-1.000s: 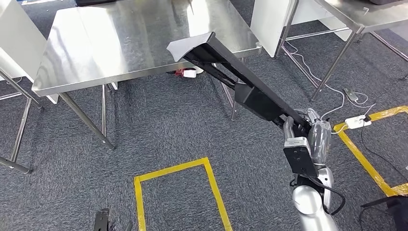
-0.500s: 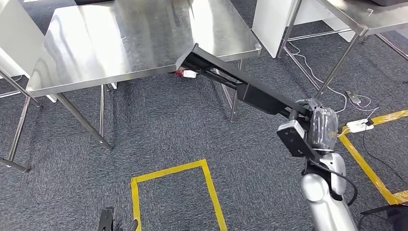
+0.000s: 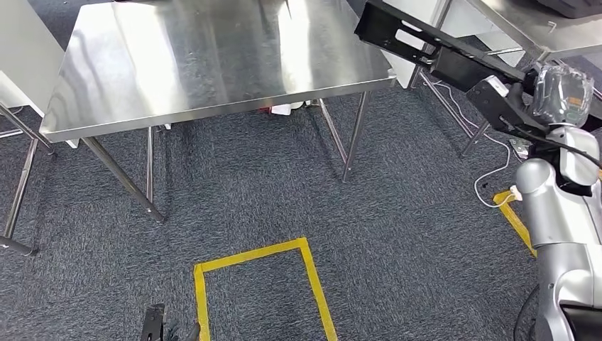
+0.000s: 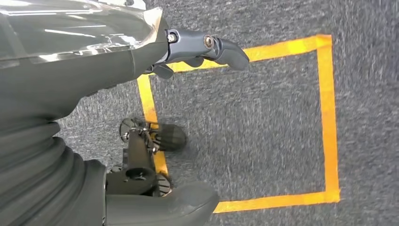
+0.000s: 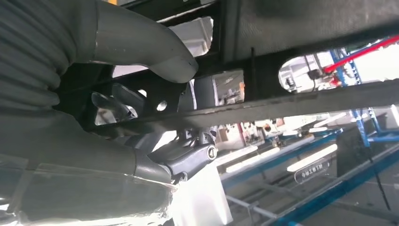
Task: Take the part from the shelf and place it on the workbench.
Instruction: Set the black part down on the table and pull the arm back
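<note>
Part (image 3: pixel 426 44): a long black metal bracket with cut-outs, held up in the air at the right side of the head view, tilted, its far end reaching toward the right rear corner of the steel worktop (image 3: pixel 206 64). It does not rest on the worktop; whether its far end overlaps the worktop's edge cannot be told. The right robot hand (image 3: pixel 546 96) grips the part's near end, at the top of the raised silver right arm. In the right wrist view the same part (image 5: pixel 291 61) crosses the frame as dark bars with oval openings, and the right robot hand (image 5: pixel 141 117) is wrapped on it, the grey thumb (image 5: pixel 155 52) pressed over one bar and darker fingers (image 5: pixel 188 157) curled under another. The left robot hand (image 4: pixel 141 108) hangs low over grey carpet (image 4: pixel 263 117), holding nothing, thumb and fingers (image 4: pixel 211 47) set apart. Under it lies a square of yellow tape (image 4: pixel 327 117) on the floor; the same yellow tape square (image 3: pixel 255 284) shows on the carpet in front of the worktop in the head view. A second steel table (image 3: pixel 525 25) stands at the upper right, with white cables (image 3: pixel 454 99) trailing on the floor beneath it.
</note>
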Controlling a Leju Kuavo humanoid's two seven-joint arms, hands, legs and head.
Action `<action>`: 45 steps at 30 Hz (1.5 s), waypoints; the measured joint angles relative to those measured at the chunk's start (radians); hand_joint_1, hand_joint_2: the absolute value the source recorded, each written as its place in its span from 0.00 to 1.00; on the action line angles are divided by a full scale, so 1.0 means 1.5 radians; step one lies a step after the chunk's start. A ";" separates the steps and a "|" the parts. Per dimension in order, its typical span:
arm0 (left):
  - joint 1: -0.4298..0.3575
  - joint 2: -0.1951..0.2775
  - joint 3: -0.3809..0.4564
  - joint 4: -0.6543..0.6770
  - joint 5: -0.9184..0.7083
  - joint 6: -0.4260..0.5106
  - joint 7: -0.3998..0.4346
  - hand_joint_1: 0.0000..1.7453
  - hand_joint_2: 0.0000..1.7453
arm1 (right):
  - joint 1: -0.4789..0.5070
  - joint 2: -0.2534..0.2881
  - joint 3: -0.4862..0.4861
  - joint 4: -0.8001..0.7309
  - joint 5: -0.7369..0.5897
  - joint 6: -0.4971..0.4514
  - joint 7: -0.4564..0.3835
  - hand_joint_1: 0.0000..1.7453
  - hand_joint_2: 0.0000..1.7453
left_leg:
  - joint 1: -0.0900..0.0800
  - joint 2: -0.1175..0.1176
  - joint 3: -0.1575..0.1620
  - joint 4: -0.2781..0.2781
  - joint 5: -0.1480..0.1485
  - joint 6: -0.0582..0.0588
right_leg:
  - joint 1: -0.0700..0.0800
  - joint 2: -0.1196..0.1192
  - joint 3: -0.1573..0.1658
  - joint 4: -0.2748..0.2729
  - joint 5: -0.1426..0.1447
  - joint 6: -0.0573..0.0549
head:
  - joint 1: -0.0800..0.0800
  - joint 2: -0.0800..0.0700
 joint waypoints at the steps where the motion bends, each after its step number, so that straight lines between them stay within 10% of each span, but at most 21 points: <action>1: -0.001 0.000 0.000 0.000 0.002 -0.001 0.000 0.00 1.00 | -0.012 -0.005 0.001 0.013 0.000 0.001 -0.002 1.00 1.00 | 0.000 -0.001 0.007 -0.006 0.000 0.006 | 0.000 0.000 -0.013 0.026 -0.010 -0.002 | 0.000 0.000; 4: -0.003 0.001 0.002 0.000 0.008 -0.008 0.003 0.00 1.00 | -0.035 -0.013 0.008 0.050 -0.002 0.003 -0.011 1.00 1.00 | -0.004 -0.001 0.018 -0.010 -0.006 0.018 | 0.004 0.000 -0.093 0.159 -0.049 -0.009 | 0.002 0.000; 6: -0.002 0.000 0.002 0.000 0.011 -0.011 0.005 0.00 1.00 | -0.037 -0.015 0.014 0.066 -0.004 0.002 -0.017 1.00 1.00 | -0.008 -0.003 0.027 -0.009 -0.013 0.021 | 0.009 0.000 -0.116 0.175 -0.037 -0.006 | 0.002 0.000; 11: -0.003 0.000 0.005 0.000 0.014 -0.015 0.006 0.00 1.00 | -0.050 -0.015 0.035 0.082 -0.007 0.003 -0.027 1.00 1.00 | -0.018 -0.007 0.046 -0.007 -0.035 0.016 | 0.021 0.001 -0.039 -0.015 0.062 -0.013 | 0.002 0.000; 16: -0.004 0.004 0.010 -0.002 0.014 -0.015 0.007 0.00 1.00 | -0.060 -0.014 0.050 0.084 -0.007 0.004 -0.029 1.00 1.00 | -0.016 -0.006 0.030 0.029 -0.064 -0.004 | 0.010 0.000 -0.026 -0.026 0.055 -0.034 | -0.001 0.000; 19: -0.003 0.004 0.012 -0.002 0.016 -0.015 0.007 0.00 1.00 | -0.064 -0.011 0.063 0.084 -0.007 0.012 -0.038 1.00 1.00 | -0.004 -0.003 -0.046 0.161 -0.113 -0.019 | 0.009 0.000 -0.017 -0.027 0.047 -0.041 | -0.003 0.000; 21: -0.001 0.005 0.013 -0.002 0.018 -0.017 0.008 0.00 1.00 | -0.065 -0.007 0.078 0.083 -0.005 0.018 -0.043 1.00 1.00 | 0.004 -0.001 -0.080 0.194 -0.100 -0.027 | 0.006 0.002 -0.009 -0.026 0.039 -0.039 | -0.003 0.000; 24: -0.001 0.006 0.015 -0.001 0.020 -0.020 0.008 0.00 1.00 | -0.066 0.002 0.105 0.072 -0.002 0.021 -0.048 1.00 1.00 | 0.013 0.004 -0.045 0.079 -0.008 -0.037 | 0.002 0.004 0.013 -0.026 0.023 -0.029 | -0.003 0.000; 26: -0.002 0.007 0.017 -0.001 0.020 -0.022 0.009 0.00 1.00 | -0.071 0.011 0.125 0.060 0.001 0.023 -0.049 1.00 1.00 | 0.012 0.006 -0.014 0.012 0.015 -0.033 | 0.004 0.006 0.020 -0.028 0.015 -0.020 | -0.004 0.000; 32: -0.006 0.010 0.022 -0.001 0.021 -0.026 0.010 0.00 1.00 | -0.074 0.025 0.174 0.030 0.004 0.028 -0.050 1.00 1.00 | 0.006 0.001 0.013 -0.013 0.003 0.004 | 0.007 0.002 -0.013 0.037 -0.006 -0.007 | -0.002 0.000; 39: -0.006 0.011 0.023 -0.001 0.021 -0.026 0.010 0.00 1.00 | -0.073 0.027 0.184 0.026 0.004 0.028 -0.050 1.00 1.00 | 0.004 -0.002 0.020 -0.013 -0.003 0.011 | 0.008 0.002 -0.074 0.134 -0.031 -0.010 | -0.002 0.000; 43: -0.005 0.010 0.026 -0.001 0.020 -0.027 0.011 0.00 1.00 | -0.069 0.031 0.216 0.019 0.036 0.020 -0.048 1.00 1.00 | -0.009 -0.008 0.059 -0.014 -0.039 0.008 | 0.024 0.001 -0.058 -0.016 0.071 -0.020 | -0.001 0.000; 45: -0.007 0.011 0.027 -0.001 0.018 -0.027 0.011 0.00 1.00 | -0.075 0.035 0.229 0.031 0.071 0.001 -0.047 1.00 1.00 | -0.011 -0.007 0.065 -0.015 -0.044 0.002 | 0.024 0.001 -0.044 -0.036 0.078 -0.035 | -0.001 0.000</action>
